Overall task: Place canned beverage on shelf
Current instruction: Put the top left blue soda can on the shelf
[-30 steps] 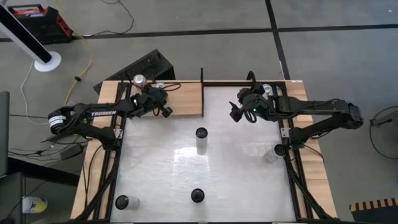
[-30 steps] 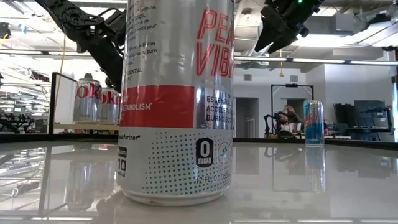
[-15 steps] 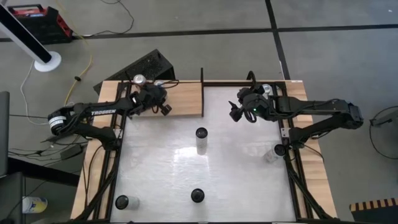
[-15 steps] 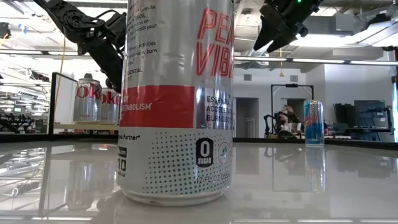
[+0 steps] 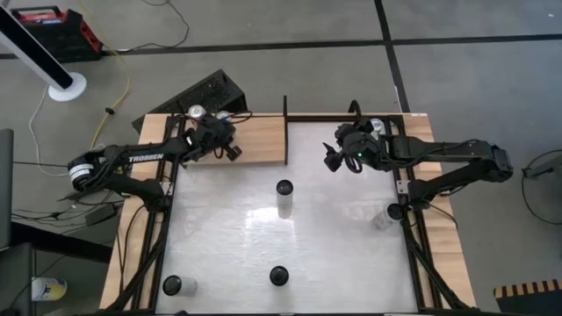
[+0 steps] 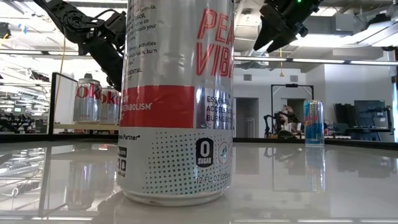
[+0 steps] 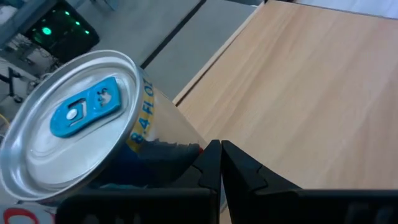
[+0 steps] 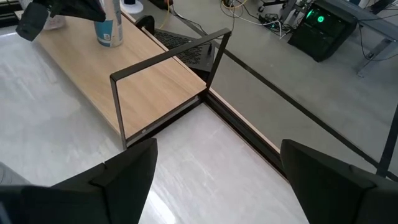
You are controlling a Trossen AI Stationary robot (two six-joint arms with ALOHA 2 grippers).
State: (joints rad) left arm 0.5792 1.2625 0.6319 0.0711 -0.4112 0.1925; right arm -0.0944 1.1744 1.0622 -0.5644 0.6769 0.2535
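Three cans stand on the shelf (image 5: pixel 259 140), and my left end effector (image 5: pixel 230 152), fingers pressed together and empty, hovers just beside the blue-tabbed can (image 7: pixel 74 127), marked "8.4 FL OZ". My right end effector (image 5: pixel 332 161) hangs wide open over the desk (image 5: pixel 334 246), well apart from the shelf.

The big can (image 6: pixel 177 99) near the low camera reads "VIB", "0 SUGAR", "12 FL OZ". The blue-tabbed can (image 7: pixel 81 124) reads "8.4 FL OZ". The left arm (image 5: pixel 140 159) reads "TROSSEN".
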